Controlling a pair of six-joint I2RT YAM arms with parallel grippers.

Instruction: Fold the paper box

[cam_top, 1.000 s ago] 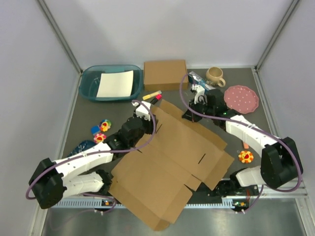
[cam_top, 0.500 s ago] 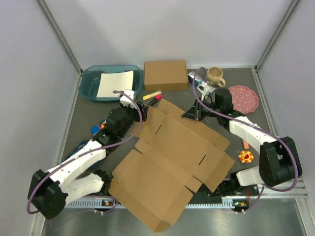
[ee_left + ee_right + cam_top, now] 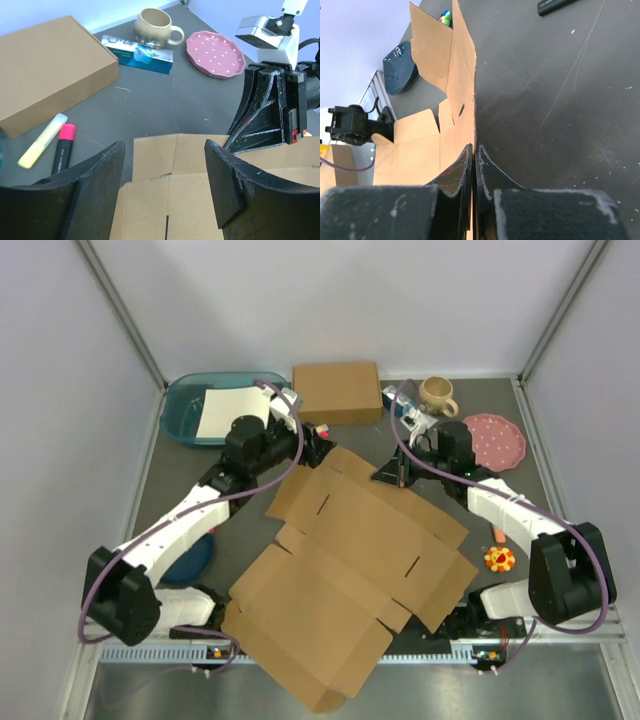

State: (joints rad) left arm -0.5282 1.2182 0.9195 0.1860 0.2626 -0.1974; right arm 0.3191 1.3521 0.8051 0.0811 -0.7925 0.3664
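- The paper box (image 3: 350,560) lies opened out with its far edge held up above the dark grey table (image 3: 150,100). Its far corner flap sits just under and ahead of my left fingers, and one far edge is pinched between my right fingers.
- I judge it light, stiff across each panel and willing to bend only along the pressed creases. The smooth brown surface will likely skate on the table, so I would hold a flap by its edge, close to a crease, not by the middle of a panel.
- Off to the left of my left fingers is a teal plastic basin (image 3: 180,405) with a white sheet (image 3: 233,410) lying flat in it.
- The left gripper (image 3: 164,150) has its black jaws spread wide with nothing between them; the box's notched flap shows through the gap.
- Beside the left finger lie a yellow highlighter (image 3: 42,147) and a pink-capped marker (image 3: 62,150), both slim and round. Beyond them is a smaller cardboard box (image 3: 50,65), closed and sharp-edged.
- The right gripper (image 3: 474,150) is clamped on the box's thin edge, which runs straight into the pinch.
- Beyond the right fingers are a glossy blue packet (image 3: 137,50), a glazed beige mug (image 3: 152,25) and a scalloped pink plate (image 3: 215,47) with white dots.
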